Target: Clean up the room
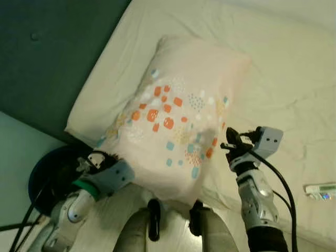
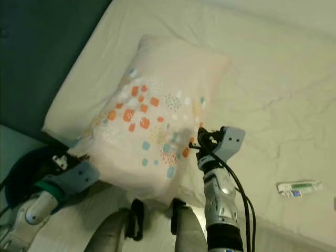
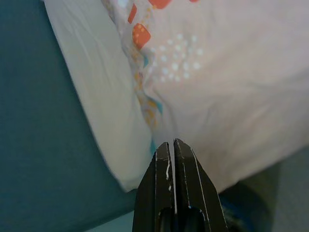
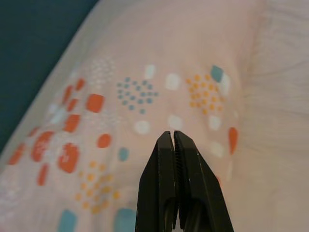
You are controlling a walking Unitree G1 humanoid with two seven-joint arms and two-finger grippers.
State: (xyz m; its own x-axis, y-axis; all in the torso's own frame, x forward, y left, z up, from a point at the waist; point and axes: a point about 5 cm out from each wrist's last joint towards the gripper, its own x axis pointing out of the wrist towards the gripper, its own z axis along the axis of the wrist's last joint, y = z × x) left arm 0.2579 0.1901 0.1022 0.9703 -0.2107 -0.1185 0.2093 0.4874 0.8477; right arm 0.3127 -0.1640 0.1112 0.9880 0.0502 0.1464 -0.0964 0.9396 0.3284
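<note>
A pale pink pillow (image 1: 178, 110) printed with orange, teal and white patches lies at an angle on the cream bed sheet (image 1: 294, 79), near the head of the bed. My left gripper (image 1: 102, 156) is at the pillow's near left corner. In the left wrist view its fingers (image 3: 164, 164) are pressed together, their tips at the pillow's edge (image 3: 231, 96). My right gripper (image 1: 229, 140) is at the pillow's right side, level with its lower half. Its fingers (image 4: 164, 164) are shut too, pointing across the patterned cover (image 4: 140, 92) with nothing visible between them.
A dark teal headboard (image 1: 47, 52) runs along the left of the bed. A dark round object (image 1: 47, 168) sits low at the left beside the mattress corner. A small white tube or packet lies on the sheet at the far right.
</note>
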